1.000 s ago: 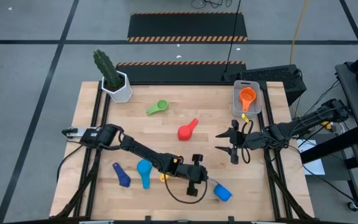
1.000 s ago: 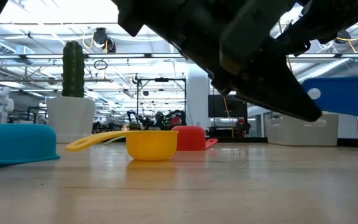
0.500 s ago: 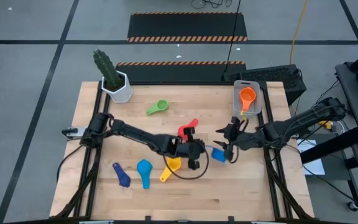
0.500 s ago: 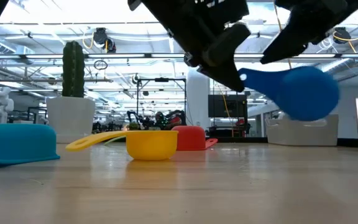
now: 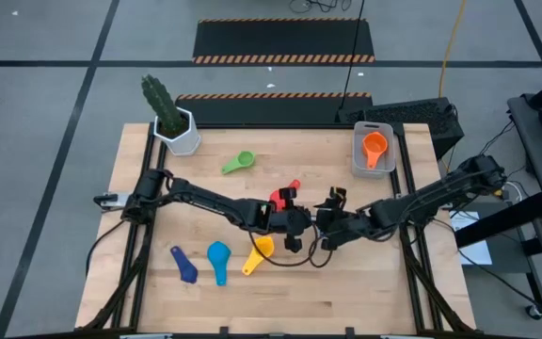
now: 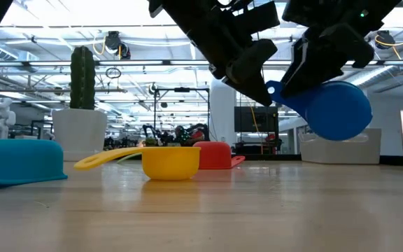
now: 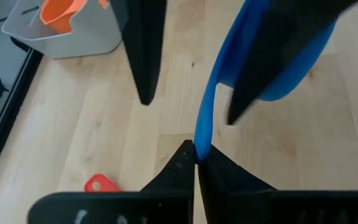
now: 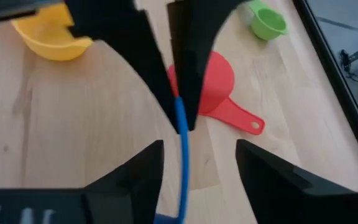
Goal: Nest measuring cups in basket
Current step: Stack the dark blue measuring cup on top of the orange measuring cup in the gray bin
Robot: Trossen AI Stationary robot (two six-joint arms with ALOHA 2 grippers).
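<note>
1. Fingers of my left gripper point(image 7: 194, 163) are clamped together on the tip of the blue measuring cup's point(image 6: 334, 110) flat handle, holding it in the air above the middle of the tabletop point(image 5: 346, 292).
2. Fingers of my right gripper point(image 8: 199, 163) stand apart on either side of that same handle, not touching it.
3. Orange measuring cup point(image 5: 374, 147) lies in the grey-blue basket point(image 5: 358, 166) at the tabletop's far right corner.
4. On the pale wooden planks lie the red cup point(image 5: 278, 198), green cup point(image 5: 237, 163), yellow cup point(image 5: 258, 253), light blue cup point(image 5: 218, 260) and dark blue cup point(image 5: 183, 264).
5. White hexagonal pot with a cactus point(image 5: 169, 117) stands at the far left corner.
6. Beyond the tabletop the low view shows a wide hall with ceiling lights and dark equipment racks point(image 6: 177, 112); the grey floor carries striped black mats point(image 5: 283, 41).
</note>
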